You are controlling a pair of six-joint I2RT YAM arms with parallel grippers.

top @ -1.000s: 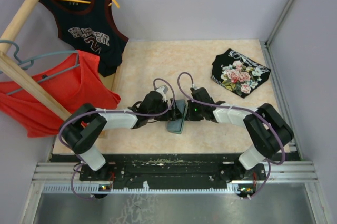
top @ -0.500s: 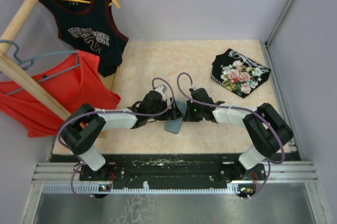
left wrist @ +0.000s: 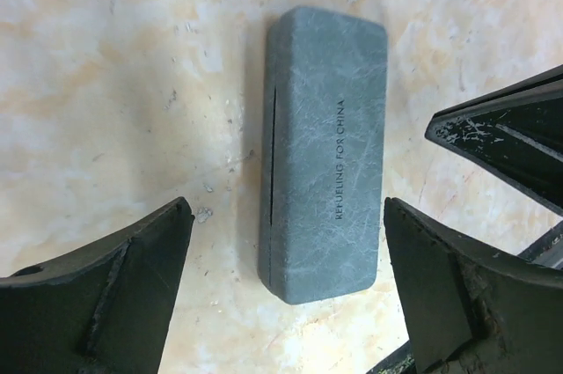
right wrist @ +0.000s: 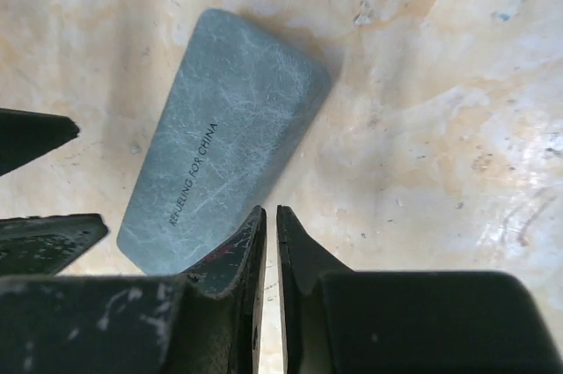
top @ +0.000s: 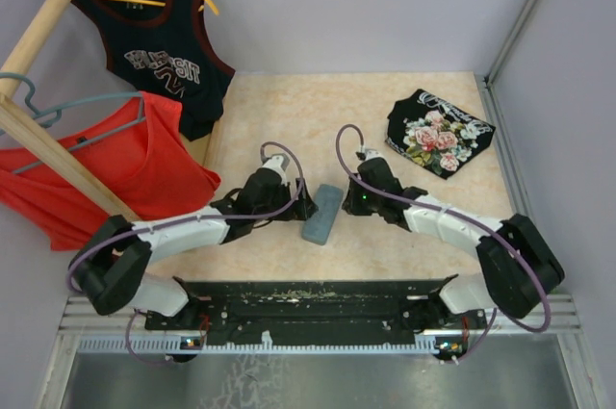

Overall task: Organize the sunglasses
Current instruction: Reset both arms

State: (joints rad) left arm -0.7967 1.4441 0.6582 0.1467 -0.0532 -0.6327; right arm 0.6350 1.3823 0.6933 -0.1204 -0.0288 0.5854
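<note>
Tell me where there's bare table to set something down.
Free: the far middle of the table, between the black jersey and the folded floral shirt. Crowded: the centre, where the grey case lies between the left hand and right hand.

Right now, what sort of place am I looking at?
Likely a robot test booth staged as a wardrobe corner: a black jersey and red tank top hung on a wooden rack, a folded floral shirt, plain walls in aluminium framing.
</note>
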